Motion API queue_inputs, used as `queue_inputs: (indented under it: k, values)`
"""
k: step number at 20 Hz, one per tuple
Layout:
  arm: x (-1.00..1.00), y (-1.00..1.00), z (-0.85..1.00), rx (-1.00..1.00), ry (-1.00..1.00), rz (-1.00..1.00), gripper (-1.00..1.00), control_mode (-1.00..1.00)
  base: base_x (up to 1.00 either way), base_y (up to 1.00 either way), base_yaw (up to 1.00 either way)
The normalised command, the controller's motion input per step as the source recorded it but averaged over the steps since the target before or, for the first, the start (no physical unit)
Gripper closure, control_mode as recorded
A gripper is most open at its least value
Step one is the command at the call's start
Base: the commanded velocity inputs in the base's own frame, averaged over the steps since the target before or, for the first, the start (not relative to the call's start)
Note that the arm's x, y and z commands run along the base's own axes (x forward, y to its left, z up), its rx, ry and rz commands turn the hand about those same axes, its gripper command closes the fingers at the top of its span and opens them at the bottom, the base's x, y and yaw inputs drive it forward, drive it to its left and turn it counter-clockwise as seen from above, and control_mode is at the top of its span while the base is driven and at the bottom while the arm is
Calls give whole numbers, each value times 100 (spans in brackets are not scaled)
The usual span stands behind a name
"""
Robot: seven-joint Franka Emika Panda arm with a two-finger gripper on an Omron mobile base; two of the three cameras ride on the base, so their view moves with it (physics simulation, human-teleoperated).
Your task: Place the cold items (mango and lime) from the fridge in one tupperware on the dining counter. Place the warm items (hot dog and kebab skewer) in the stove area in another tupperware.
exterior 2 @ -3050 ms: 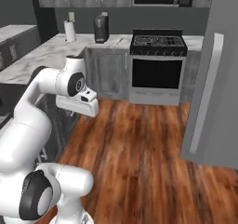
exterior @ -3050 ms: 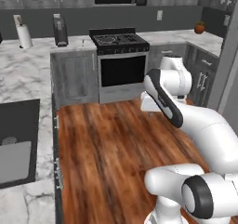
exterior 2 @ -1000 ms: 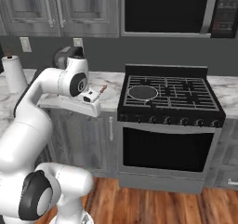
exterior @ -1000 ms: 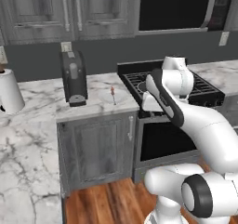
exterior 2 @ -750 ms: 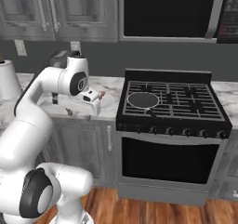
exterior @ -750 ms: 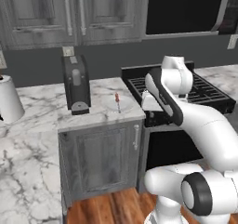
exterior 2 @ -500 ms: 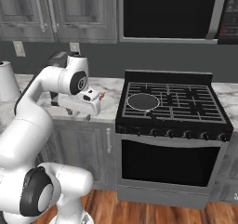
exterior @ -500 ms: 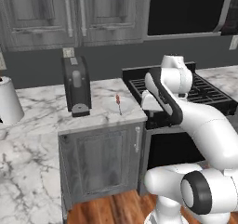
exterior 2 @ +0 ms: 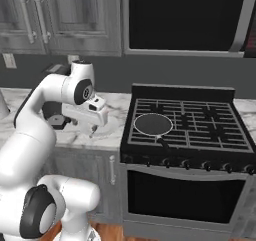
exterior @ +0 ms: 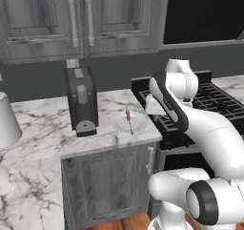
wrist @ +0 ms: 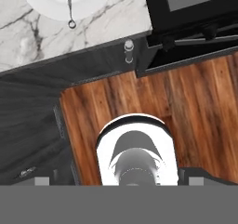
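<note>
The kebab skewer (exterior: 128,120), a thin dark stick with red pieces, lies on a white plate (exterior: 136,124) on the marble counter just left of the stove (exterior 2: 186,119). In the hand view the skewer's ring end (wrist: 70,16) sticks out past the plate's rim at the top. My gripper (exterior 2: 94,118) hangs open and empty above the floor, short of the counter's front edge, near the plate and apart from the skewer. The hot dog, mango, lime, fridge, both tupperware and the dining counter are out of view.
A dark coffee machine (exterior: 81,100) stands left of the plate, with a paper towel roll (exterior: 7,120) further left. A round pan (exterior 2: 152,124) sits on the stove's front left burner. Grey wall cabinets (exterior: 76,19) hang above. Below lie a cabinet door handle (wrist: 128,51) and wooden floor (wrist: 195,107).
The base has driven from the open floor up to the counter beside the stove, so the whole scene has shifted and grown closer. The arm keeps its pose and the gripper stays open.
</note>
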Motion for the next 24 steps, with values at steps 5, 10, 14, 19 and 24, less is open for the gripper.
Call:
queue_inputs:
  k: [5, 10, 14, 19, 24]
  values:
    - [0, 0, 0, 0, 0, 0, -100, 100, 37, 0, 0]
    - [0, 0, 0, 0, 0, 0, -100, 100, 70, 5, 0]
    - [0, 0, 0, 0, 0, 0, -100, 100, 28, 0, 0]
    - [0, 0, 0, 0, 0, 0, -100, 100, 0, 0, 0]
    - [0, 0, 0, 0, 0, 0, -100, 100, 0, 1, 0]
